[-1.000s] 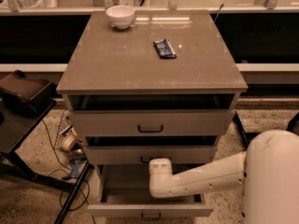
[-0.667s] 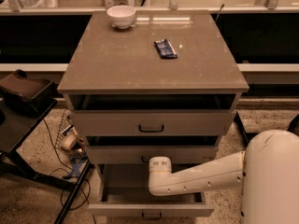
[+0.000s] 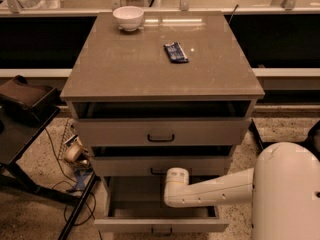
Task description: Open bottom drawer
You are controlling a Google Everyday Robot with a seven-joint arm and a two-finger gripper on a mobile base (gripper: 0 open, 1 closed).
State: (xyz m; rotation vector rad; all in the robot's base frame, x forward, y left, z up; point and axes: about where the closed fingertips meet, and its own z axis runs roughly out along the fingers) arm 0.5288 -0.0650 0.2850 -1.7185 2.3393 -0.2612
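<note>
dim benches (image 3: 165, 4) back the cabinet (image 3: 150, 69), whose bottom drawer (image 3: 150, 225) at its foot stands pulled well out. the gripper (image 3: 177, 176) hangs over it, just under the middle drawer (image 3: 125, 166); open or closed, i cannot tell. keep moving down.

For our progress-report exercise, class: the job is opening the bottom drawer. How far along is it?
Done: the bottom drawer is pulled well out, its flat tray showing. In hand: the gripper, at the end of the arm, hangs over that tray, just below the middle drawer. Left: probably little, perhaps lifting the arm away.
</note>
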